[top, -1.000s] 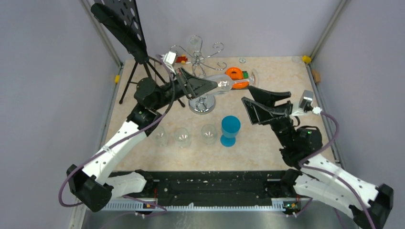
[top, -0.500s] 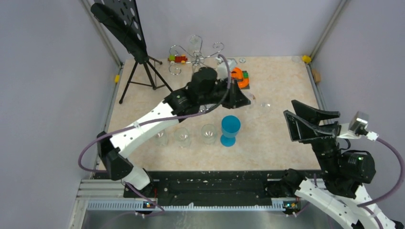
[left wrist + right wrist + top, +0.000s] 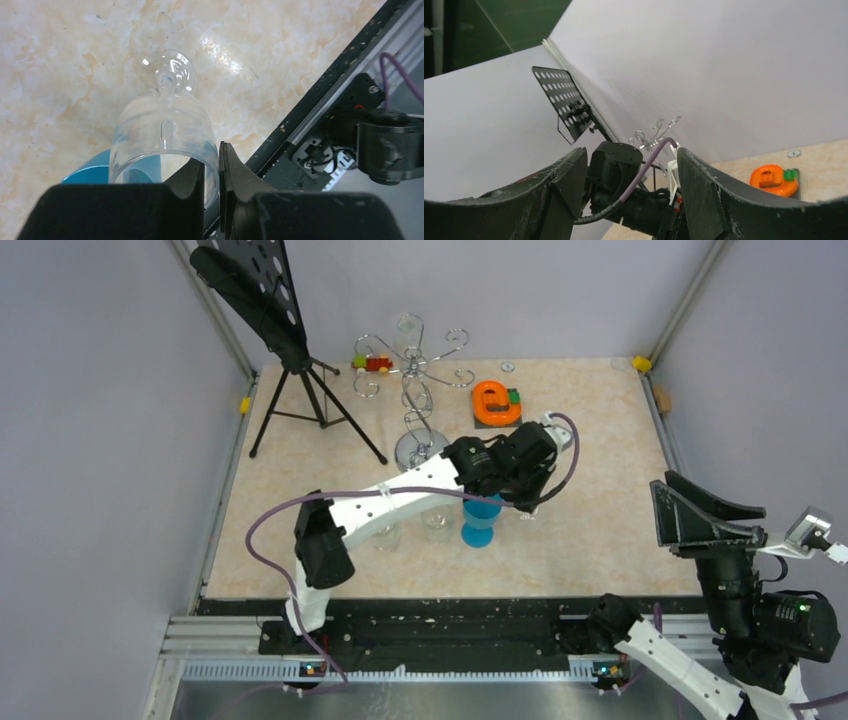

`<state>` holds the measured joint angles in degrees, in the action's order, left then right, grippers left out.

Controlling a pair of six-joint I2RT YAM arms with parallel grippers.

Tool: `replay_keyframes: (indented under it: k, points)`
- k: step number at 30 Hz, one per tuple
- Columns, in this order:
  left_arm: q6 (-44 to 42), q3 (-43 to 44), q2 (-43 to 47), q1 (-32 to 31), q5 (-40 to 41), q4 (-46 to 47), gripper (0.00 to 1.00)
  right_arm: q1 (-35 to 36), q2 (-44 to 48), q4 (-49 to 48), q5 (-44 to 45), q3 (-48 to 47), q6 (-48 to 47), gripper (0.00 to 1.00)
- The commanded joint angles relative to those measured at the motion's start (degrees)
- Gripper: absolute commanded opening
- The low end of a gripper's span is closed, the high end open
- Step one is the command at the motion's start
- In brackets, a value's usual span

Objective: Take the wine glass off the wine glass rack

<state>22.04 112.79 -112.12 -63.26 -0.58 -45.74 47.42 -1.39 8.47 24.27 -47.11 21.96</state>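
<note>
Pinching glass rim in left tool, off rack, beside blue cup; holding right tool wide open, empty, at counter right edge.

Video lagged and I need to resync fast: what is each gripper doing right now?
Left gripper: closed on the wine glass, pinching its rim.
Right gripper: open, holding nothing.

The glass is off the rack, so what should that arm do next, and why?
Probably lower the wine glass gently onto the table. The left gripper pinches its rim, foot pointing at the bare surface, with the blue cup close beside, so steer clear of that.
</note>
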Motion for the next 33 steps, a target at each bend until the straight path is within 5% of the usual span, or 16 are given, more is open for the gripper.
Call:
replay_keyframes:
  k: [1,26,33]
  points:
    - [-4.9,6.6,-2.4,-2.6,7.0,-5.7,0.00,0.5,0.5,6.2,5.6,-2.2,1.4,0.67]
    - [-6.5,7.8,-8.1,-4.6,0.9,-4.4,0.01,0.5,-0.1,13.6,21.8,-2.1,0.4,0.56]
    - [-6.1,9.6,-6.9,-4.6,3.0,-5.2,0.36,0.5,-0.3,14.2,22.9,-1.6,1.3,0.57]
